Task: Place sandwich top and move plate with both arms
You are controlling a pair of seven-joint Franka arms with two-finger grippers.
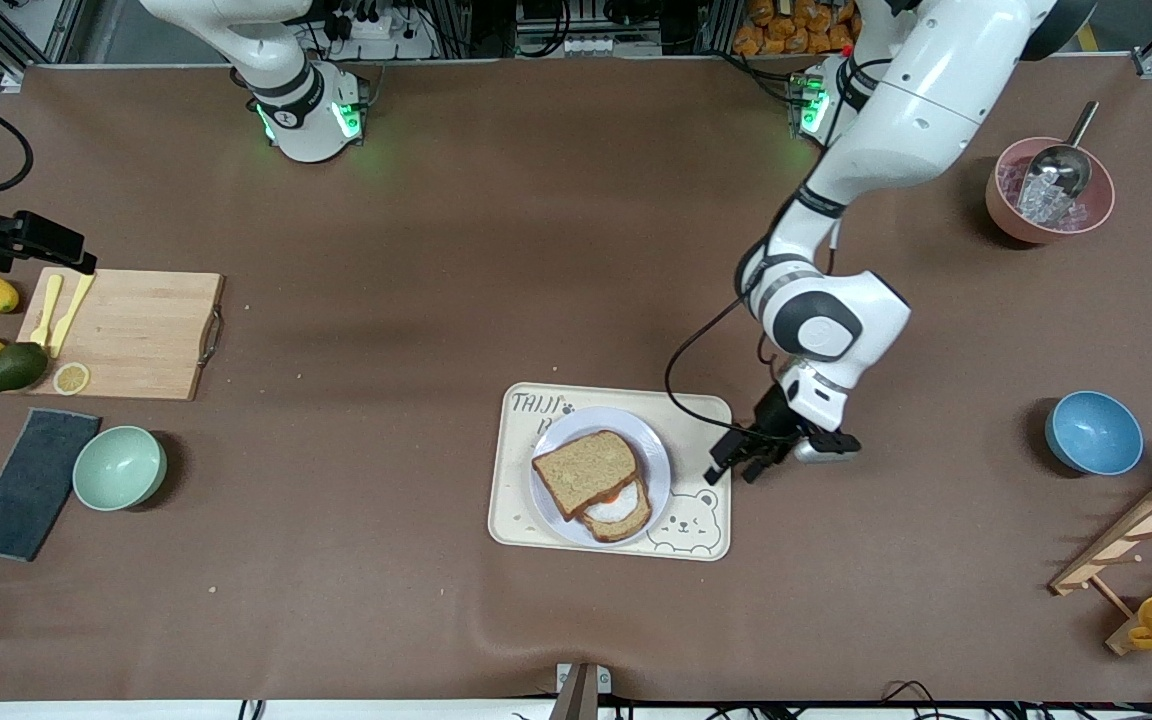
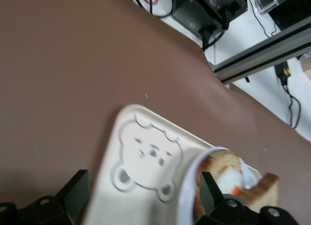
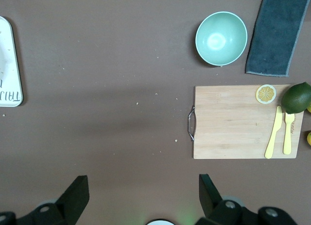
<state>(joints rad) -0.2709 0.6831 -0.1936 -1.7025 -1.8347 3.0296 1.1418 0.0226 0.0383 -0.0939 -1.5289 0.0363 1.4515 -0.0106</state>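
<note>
As sandwich top lies on plate, left tool apparently spread.

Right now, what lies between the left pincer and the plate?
Only a strip of the bear-printed tray. In the front view the open left pincer hangs over the tray's edge beside the plate, with nothing else between them.

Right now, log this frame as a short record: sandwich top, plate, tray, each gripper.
sandwich top: lies askew on the egg slice, egg partly showing
plate: on the bear-printed tray
left gripper: open, empty, low at the tray's edge toward the left arm's end
right gripper: open, empty, waiting high over bare table near the cutting board
</note>
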